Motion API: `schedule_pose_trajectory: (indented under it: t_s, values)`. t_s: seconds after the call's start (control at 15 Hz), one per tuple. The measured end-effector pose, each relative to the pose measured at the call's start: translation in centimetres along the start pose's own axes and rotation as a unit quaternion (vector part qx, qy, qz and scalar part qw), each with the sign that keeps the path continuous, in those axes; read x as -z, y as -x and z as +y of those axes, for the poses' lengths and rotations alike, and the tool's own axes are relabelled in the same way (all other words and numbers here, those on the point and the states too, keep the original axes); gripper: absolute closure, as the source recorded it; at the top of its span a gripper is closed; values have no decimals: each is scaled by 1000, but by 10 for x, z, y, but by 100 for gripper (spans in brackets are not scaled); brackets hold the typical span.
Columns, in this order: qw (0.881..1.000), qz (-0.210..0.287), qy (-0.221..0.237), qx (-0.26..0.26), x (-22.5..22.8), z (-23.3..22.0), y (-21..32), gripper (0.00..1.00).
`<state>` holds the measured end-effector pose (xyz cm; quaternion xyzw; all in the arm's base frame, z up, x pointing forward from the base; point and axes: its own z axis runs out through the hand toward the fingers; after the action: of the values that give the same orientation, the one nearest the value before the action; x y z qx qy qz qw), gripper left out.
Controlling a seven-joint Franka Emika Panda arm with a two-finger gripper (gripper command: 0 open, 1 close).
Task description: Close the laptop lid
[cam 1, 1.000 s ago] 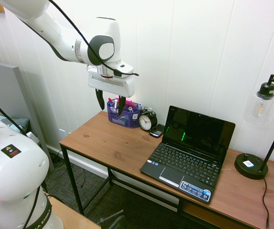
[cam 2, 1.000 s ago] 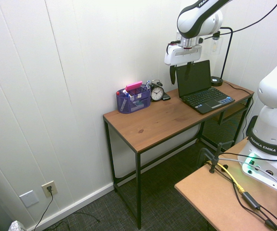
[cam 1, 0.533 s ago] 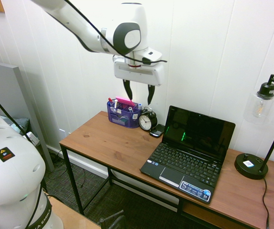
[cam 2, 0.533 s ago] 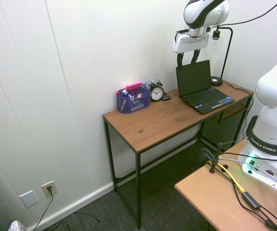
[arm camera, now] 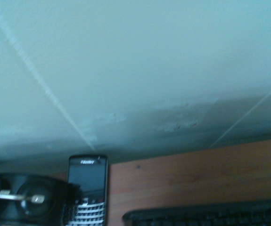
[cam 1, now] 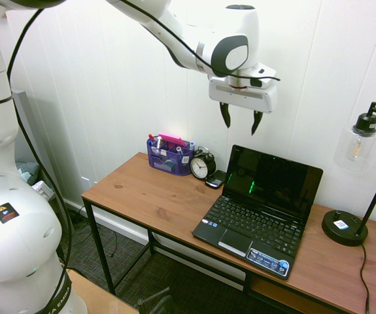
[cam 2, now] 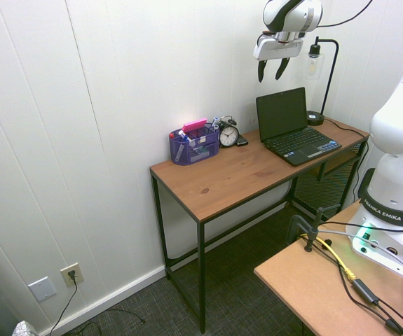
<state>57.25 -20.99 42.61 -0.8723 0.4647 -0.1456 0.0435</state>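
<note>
A small black netbook stands open on the wooden desk (cam 1: pixel 148 196). The laptop lid (cam 1: pixel 274 180) is upright with its dark display facing the room; it also shows in the second exterior view, laptop lid (cam 2: pixel 282 112). The keyboard base (cam 1: pixel 256 226) lies flat in front of it. My gripper (cam 1: pixel 240 122) hangs open in the air, above and just left of the lid's top left corner, touching nothing. From the other side the gripper (cam 2: pixel 271 68) is well above the lid. The wrist view shows the wall, the desk edge and a strip of keyboard (arm camera: pixel 206 216).
Left of the laptop sit a black phone (cam 1: pixel 216 178), an alarm clock (cam 1: pixel 202 165) and a purple pen organiser (cam 1: pixel 169 156) by the wall. A black desk lamp (cam 1: pixel 361 176) stands at the right end of the desk. The wall is close behind the lid.
The arm has swung right and upward, from above the pen organiser to above the laptop's left corner. The gripper stayed open. The laptop has not moved.
</note>
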Motion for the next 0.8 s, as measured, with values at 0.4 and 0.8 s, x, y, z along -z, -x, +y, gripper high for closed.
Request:
schedule_pose_trajectory:
  t_s: [0.4,0.8]
  values:
    - [1000,11,1,-21,-32,15,-62,0]
    - [999,-6,10,-34,-62,32,-86,100]
